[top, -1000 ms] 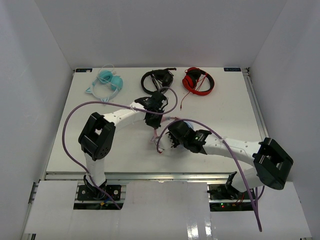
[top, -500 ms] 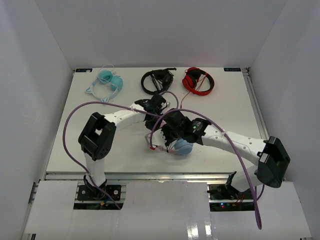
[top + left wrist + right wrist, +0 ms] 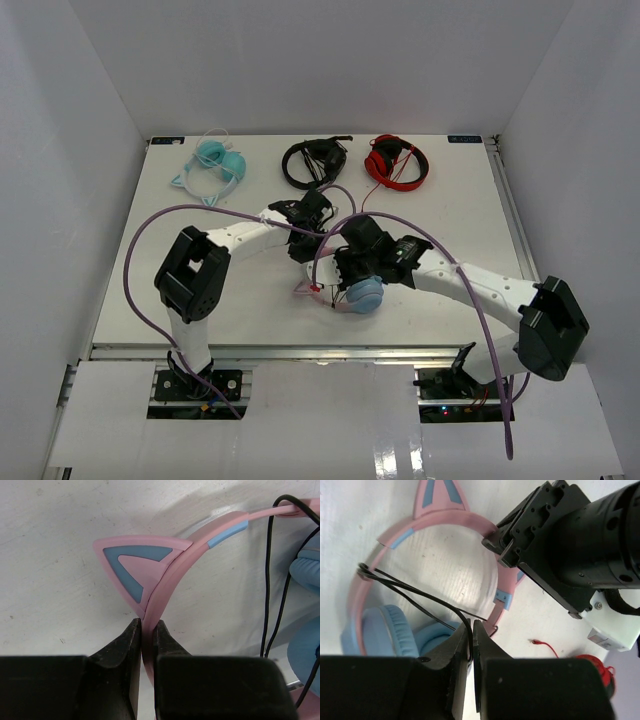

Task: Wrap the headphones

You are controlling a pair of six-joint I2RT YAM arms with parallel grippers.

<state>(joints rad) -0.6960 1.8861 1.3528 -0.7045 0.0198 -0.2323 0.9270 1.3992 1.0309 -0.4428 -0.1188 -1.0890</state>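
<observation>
The headphones (image 3: 362, 296) lie mid-table, with light blue earcups (image 3: 385, 632), a pink headband (image 3: 172, 572) and cat ears (image 3: 135, 567). My left gripper (image 3: 148, 630) is shut on the pink headband just below a cat ear. My right gripper (image 3: 471, 630) is shut on the thin dark cable (image 3: 415, 594), which runs from the headband's left end across the earcups into its jaws. The cable also shows beside an earcup in the left wrist view (image 3: 267, 595). In the top view both grippers meet over the headphones: the left (image 3: 308, 232), the right (image 3: 345, 275).
All-teal cat-ear headphones (image 3: 215, 165) lie at the back left. Black headphones (image 3: 315, 160) and red headphones (image 3: 397, 160) with a red cable (image 3: 547, 647) lie at the back middle. Purple arm cables (image 3: 150, 225) loop over the table.
My right gripper has moved left and toward the left gripper, drawing the cable across the headband. A blue earcup is still in view under the right arm. The left gripper has held still.
</observation>
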